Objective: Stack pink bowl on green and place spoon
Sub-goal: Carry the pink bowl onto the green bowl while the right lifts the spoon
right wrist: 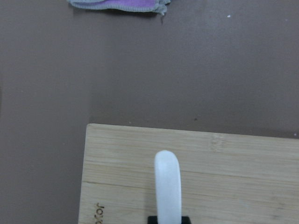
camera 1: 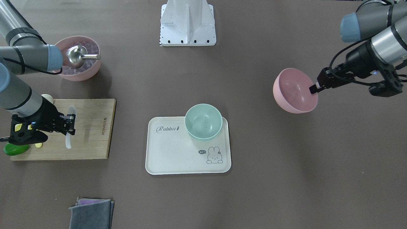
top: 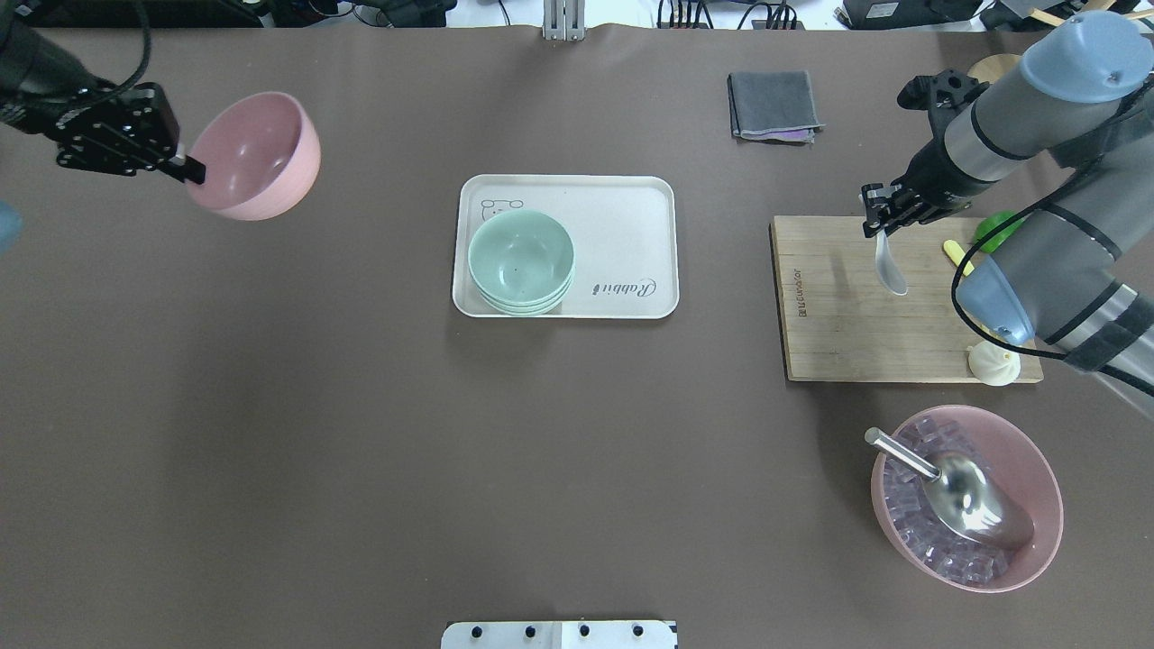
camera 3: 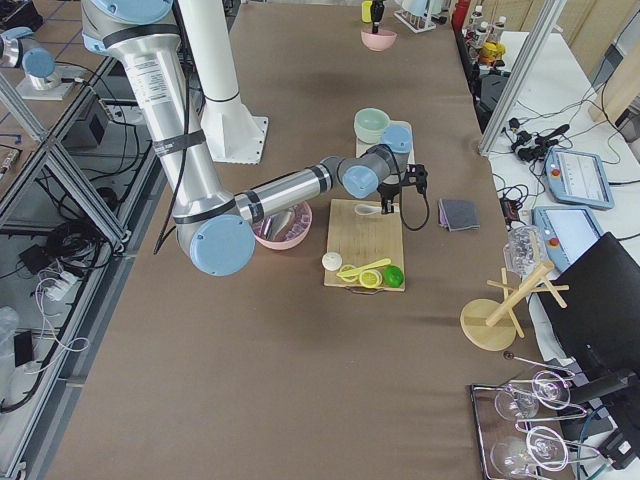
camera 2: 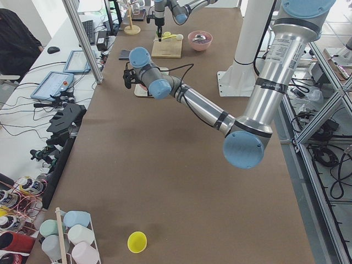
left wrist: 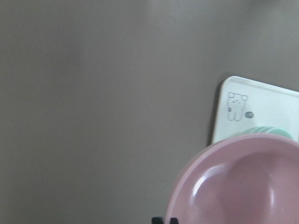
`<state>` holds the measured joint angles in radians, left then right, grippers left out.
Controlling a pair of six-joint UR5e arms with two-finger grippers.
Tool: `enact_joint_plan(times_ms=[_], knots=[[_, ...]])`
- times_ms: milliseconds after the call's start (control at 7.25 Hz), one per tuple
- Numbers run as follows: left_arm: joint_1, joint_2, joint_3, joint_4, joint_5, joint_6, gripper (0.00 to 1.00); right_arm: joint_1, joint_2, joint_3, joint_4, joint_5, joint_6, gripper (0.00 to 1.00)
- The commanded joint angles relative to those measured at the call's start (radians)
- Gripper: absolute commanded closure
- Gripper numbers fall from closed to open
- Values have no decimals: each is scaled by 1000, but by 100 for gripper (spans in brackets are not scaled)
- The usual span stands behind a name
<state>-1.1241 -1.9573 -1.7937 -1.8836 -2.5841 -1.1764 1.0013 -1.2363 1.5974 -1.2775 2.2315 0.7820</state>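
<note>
My left gripper (top: 185, 169) is shut on the rim of an empty pink bowl (top: 257, 155) and holds it tilted above the table, left of the tray; it also shows in the front view (camera 1: 295, 90) and the left wrist view (left wrist: 243, 186). Stacked green bowls (top: 521, 261) sit on a white tray (top: 613, 207). My right gripper (top: 879, 225) is shut on the handle of a white spoon (top: 891, 266), held over a wooden cutting board (top: 856, 333). The spoon also shows in the right wrist view (right wrist: 167, 186).
A second pink bowl (top: 965, 496) with ice cubes and a metal scoop (top: 956, 487) stands near the board. A white dumpling (top: 993, 365), a green item (top: 996, 230) and a yellow item (top: 956, 252) are at the board's edge. A folded grey cloth (top: 773, 105) lies beyond.
</note>
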Motion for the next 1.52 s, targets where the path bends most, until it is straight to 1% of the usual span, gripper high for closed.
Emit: enact_joint_plan(times_ms=[0, 138, 276, 414, 552, 690, 1379], knots=[[193, -130, 37, -8, 162, -176, 100, 51, 8, 22, 1, 48, 0, 100], [258, -179, 80, -14, 247, -192, 100, 57, 8, 36, 0, 49, 5, 100], [314, -237, 164, -60, 298, -193, 100, 56, 11, 38, 0, 48, 14, 100], [363, -268, 253, -163, 361, -213, 100, 57, 15, 39, 0, 49, 14, 100], [369, -270, 298, -228, 375, -227, 100, 57, 14, 44, 0, 50, 14, 100], [382, -270, 318, -235, 375, -226, 100, 57, 14, 44, 0, 48, 14, 100], [377, -262, 317, -233, 374, -216, 100, 57, 15, 50, 1, 48, 16, 100]])
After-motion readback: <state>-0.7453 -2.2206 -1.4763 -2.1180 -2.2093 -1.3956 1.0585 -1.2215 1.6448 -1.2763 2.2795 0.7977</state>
